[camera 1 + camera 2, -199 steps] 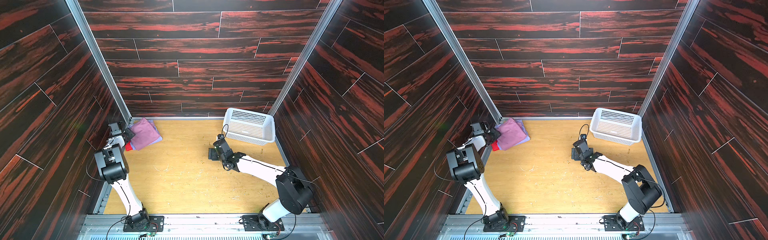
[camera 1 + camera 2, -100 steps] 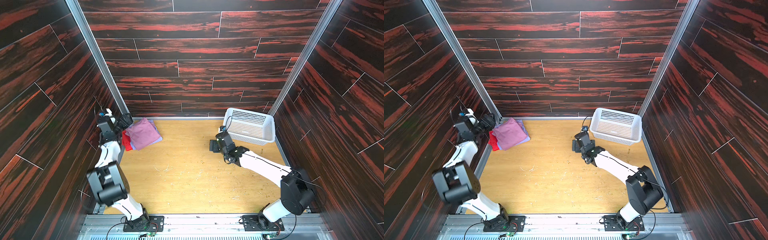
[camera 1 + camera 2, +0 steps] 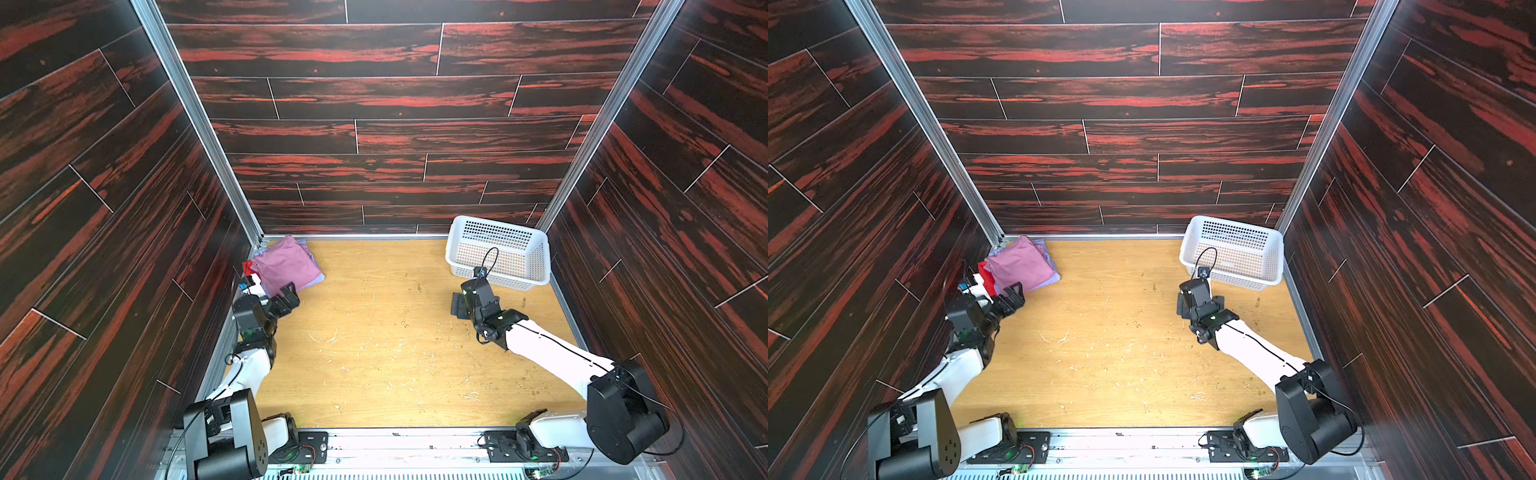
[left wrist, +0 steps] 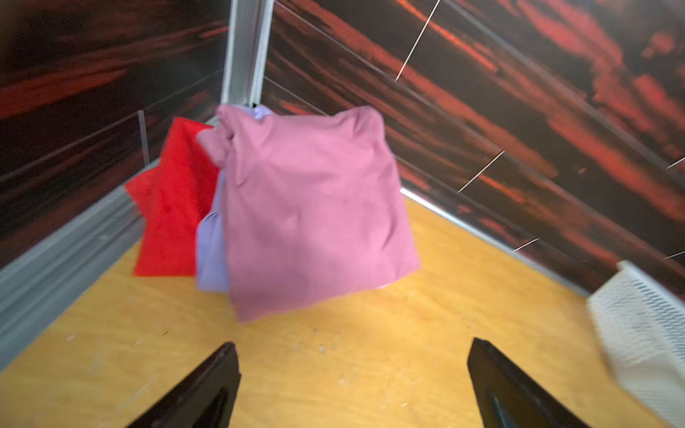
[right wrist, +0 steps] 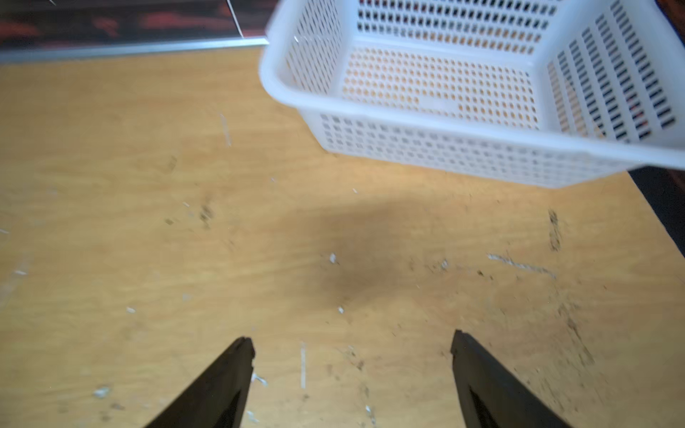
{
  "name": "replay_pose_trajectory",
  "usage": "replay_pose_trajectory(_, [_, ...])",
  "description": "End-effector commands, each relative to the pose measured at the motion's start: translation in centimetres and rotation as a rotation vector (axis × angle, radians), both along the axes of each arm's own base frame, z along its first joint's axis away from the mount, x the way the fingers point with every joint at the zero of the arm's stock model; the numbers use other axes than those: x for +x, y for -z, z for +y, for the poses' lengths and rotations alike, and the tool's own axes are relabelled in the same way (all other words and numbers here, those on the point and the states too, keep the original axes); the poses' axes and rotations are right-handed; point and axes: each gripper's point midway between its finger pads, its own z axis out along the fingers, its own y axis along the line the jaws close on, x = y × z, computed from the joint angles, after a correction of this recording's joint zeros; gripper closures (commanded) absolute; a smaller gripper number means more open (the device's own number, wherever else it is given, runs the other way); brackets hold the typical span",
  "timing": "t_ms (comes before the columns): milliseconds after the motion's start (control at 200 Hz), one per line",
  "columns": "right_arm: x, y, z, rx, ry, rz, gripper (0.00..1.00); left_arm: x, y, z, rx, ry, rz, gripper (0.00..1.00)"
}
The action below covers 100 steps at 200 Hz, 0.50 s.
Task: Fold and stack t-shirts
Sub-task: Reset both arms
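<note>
Gaping empty like right fingers [image 5: 218, 389], left fingers [image 4: 211, 385] face pink shirt [image 4: 307, 215] half-hiding lavender shirt [image 4: 211, 255].

Surface [image 3: 395, 365]: light wood-grain board, scuffed, with pale specks [image 3: 328, 337] and scratches scattered mid-field.
11 o'clock, far corner: pink-mauve t-shirt [image 3: 286, 266] lies on top. The lavender t-shirt [image 4: 209, 252] shows at its edge beneath, and the red t-shirt [image 4: 170, 200] protrudes on the wall side.
1 o'clock: white perforated basket [image 3: 536, 262], upright, well apart from the shirts.
</note>
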Motion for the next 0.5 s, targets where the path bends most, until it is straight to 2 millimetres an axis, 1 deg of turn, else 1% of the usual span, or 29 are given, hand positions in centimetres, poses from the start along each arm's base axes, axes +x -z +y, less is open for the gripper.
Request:
replay_pose_trajectory(0, [0.0,-1.2,-2.0,-0.025,0.093,-0.072,0.13,-0.4,-0.4,1.3,0.140,-0.065,-0.071,0.00])
replay_pose_trajectory(85, [0.1,-1.0,-3.5,-0.032,0.138,-0.102,0.13,-0.2,1.3,0.9,0.159,-0.052,-0.089,0.00])
replay_pose_trajectory(185, [0.1,-1.0,-6.0,-0.020,0.220,-0.143,0.13,0.1,3.6,0.7,0.176,-0.052,-0.085,0.00])
replay_pose_trajectory(266, [0.0,-1.3,-7.9,-0.063,0.288,-0.188,0.13,0.8,3.4,0.6,0.189,-0.053,-0.148,0.00])
replay_pose_trajectory(306, [-0.1,-1.6,-9.0,-0.095,0.330,-0.222,0.14,0.7,3.7,0.2,0.216,-0.048,-0.135,0.00])
replay_pose_trajectory(356, [-0.2,-1.7,-10.3,-0.120,0.367,-0.257,0.13,0.3,5.5,-0.7,0.253,-0.034,-0.055,0.00])
replay_pose_trajectory(366, [-0.2,-1.8,-10.5,-0.124,0.373,-0.265,0.14,0.5,5.3,-0.8,0.260,-0.034,-0.064,0.00])
replay_pose_trajectory(391, [-0.3,-1.8,-11.2,-0.135,0.402,-0.279,0.14,0.8,5.6,-1.0,0.262,-0.016,-0.058,0.00])
replay_pose_trajectory(411, [-0.4,-1.8,-11.8,-0.143,0.427,-0.293,0.14,1.3,5.2,-0.9,0.266,-0.025,-0.077,0.00])
replay_pose_trajectory(446, [-0.6,-1.8,-12.6,-0.153,0.458,-0.323,0.14,1.9,5.1,-1.1,0.269,-0.020,-0.086,0.00])
replay_pose_trajectory(496, [-0.5,-1.9,-13.4,-0.153,0.474,-0.372,0.14,2.3,5.4,-1.4,0.270,0.006,-0.052,0.00])
